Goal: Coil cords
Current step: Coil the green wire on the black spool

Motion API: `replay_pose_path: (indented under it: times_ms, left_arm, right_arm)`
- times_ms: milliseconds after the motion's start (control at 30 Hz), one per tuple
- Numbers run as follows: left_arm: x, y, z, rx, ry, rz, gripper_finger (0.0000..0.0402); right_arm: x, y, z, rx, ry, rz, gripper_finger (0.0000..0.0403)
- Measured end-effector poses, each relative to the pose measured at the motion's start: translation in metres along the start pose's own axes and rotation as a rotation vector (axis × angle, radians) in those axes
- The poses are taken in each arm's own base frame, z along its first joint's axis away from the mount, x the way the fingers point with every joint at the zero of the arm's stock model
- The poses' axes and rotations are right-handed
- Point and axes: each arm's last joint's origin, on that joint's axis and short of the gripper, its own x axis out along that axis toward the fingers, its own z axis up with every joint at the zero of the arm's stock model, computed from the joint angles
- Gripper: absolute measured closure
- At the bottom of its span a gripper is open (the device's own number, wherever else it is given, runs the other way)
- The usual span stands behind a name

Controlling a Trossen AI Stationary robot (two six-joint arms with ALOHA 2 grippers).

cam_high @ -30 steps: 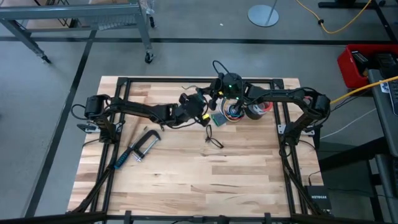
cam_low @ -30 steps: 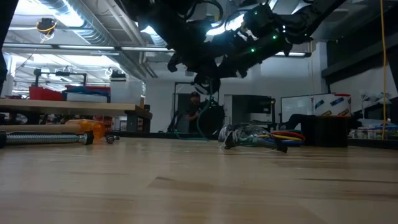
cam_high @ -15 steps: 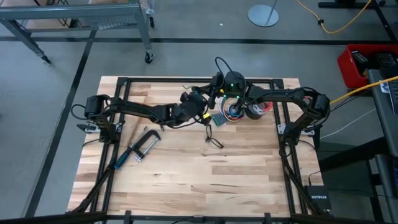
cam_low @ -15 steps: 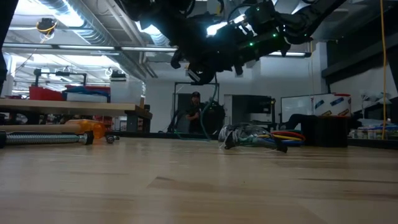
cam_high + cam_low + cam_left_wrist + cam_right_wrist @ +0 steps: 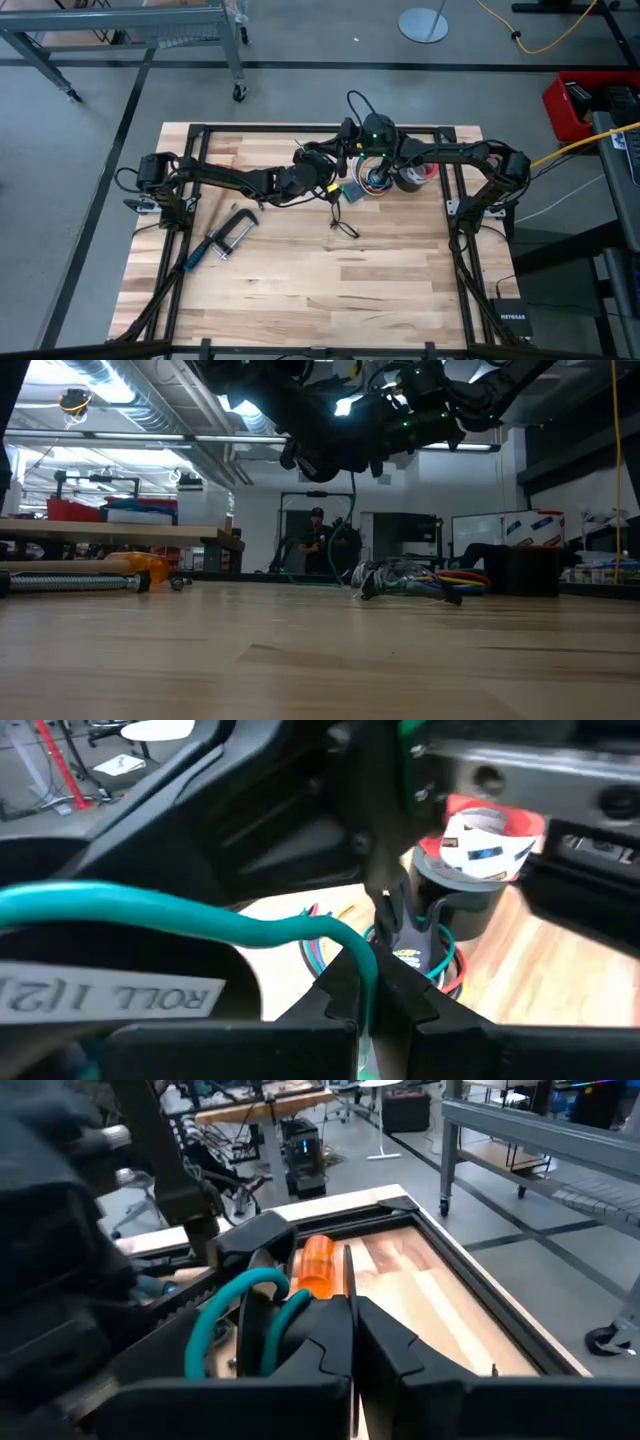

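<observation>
High view shows left gripper (image 5: 318, 166) and right gripper (image 5: 350, 140) raised near the table's (image 5: 300, 290) far edge, both clamped on the cord (image 5: 200, 915), apparently to form a loop.

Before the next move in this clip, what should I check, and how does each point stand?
1. Left gripper, fingers shut on thin teal cord: ok.
2. Right gripper, fingers shut at cord's orange piece: ok.
3. Cord fully coiled: not ok, single loose loop.
4. Cord clear of multicoloured wire bundle: cannot tell.
5. Silver metal clamp away from the working area: ok.
</observation>
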Motion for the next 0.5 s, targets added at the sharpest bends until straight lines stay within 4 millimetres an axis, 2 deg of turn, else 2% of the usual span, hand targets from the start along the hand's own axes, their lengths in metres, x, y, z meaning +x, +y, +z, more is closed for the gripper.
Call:
replay_pose_path:
  times_ms: [500]
  left_arm:
    - [-0.0026,-0.0039,0.0004,0.060,-0.010,-0.014,0.0401]
  right_arm:
    - [-0.0005,-0.0003,0.0075,0.054,-0.079,-0.010,0.0400]
